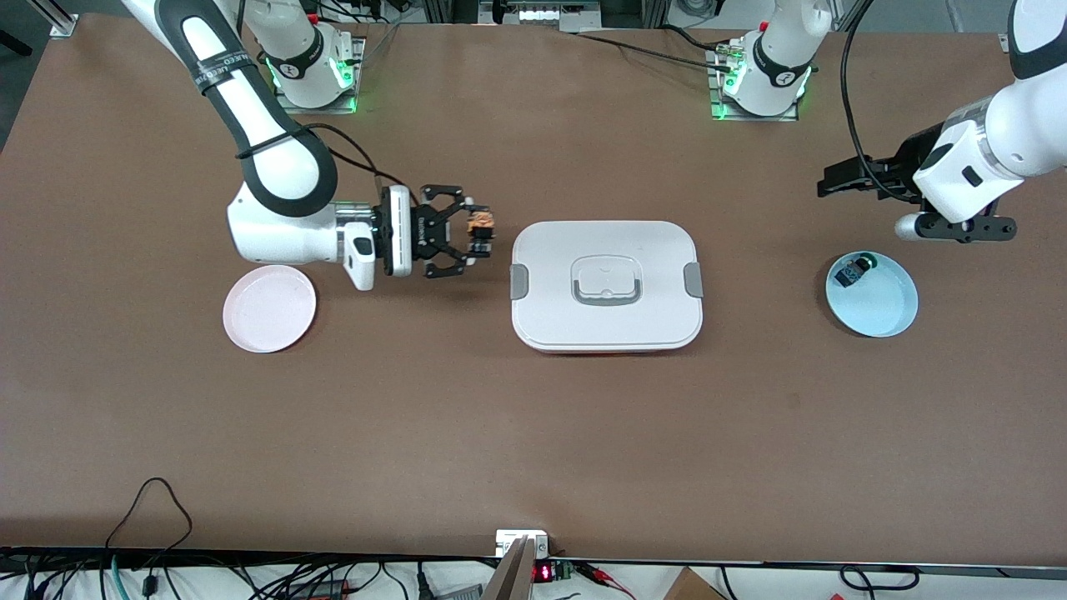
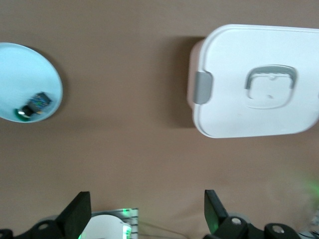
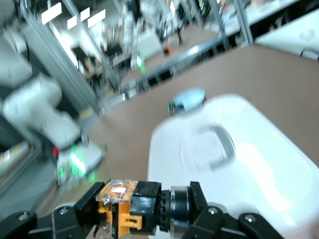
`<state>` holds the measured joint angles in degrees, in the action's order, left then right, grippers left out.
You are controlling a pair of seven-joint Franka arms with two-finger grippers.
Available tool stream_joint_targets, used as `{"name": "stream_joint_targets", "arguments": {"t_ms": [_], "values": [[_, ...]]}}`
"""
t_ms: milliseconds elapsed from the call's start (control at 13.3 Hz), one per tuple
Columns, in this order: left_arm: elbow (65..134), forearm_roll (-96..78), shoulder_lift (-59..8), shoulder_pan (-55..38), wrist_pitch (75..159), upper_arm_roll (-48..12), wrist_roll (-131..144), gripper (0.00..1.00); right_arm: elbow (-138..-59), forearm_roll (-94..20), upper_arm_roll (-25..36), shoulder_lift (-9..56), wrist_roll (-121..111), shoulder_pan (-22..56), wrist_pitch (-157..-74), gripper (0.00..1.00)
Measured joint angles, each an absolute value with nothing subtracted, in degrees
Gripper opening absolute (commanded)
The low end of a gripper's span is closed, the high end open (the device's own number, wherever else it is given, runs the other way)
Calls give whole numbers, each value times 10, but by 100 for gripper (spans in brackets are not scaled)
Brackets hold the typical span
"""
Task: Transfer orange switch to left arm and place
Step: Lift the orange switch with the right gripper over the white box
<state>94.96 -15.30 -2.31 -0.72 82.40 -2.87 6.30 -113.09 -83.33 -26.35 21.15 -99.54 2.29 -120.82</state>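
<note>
My right gripper (image 1: 477, 236) is shut on the orange switch (image 1: 481, 222) and holds it in the air beside the box (image 1: 607, 283), toward the right arm's end of the table. In the right wrist view the switch (image 3: 130, 205) lies crosswise between the fingers (image 3: 79, 211), with the box (image 3: 239, 169) ahead of it. My left gripper (image 1: 827, 182) hangs open and empty above the table by the blue plate (image 1: 872, 294). Its fingertips (image 2: 79, 211) stand wide apart in the left wrist view, which also shows the box (image 2: 259, 82).
A pink plate (image 1: 269, 308) lies under the right arm's wrist. The blue plate holds a small dark switch with a green cap (image 1: 855, 271), also seen in the left wrist view (image 2: 34, 105). Cables run along the table edge nearest the front camera.
</note>
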Motion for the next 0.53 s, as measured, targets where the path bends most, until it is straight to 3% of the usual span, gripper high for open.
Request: {"name": "stream_joint_targets", "arguments": {"t_ms": [226,526], "values": [[950,-247,-41,0,795,-28,63,100,-1107,-1000,-265,212,-997,87,-1246,1],[953,-401,-94,13,759,-27,62,100,-1056,-1120,-266,222,-996,160,-1298,1]]}}
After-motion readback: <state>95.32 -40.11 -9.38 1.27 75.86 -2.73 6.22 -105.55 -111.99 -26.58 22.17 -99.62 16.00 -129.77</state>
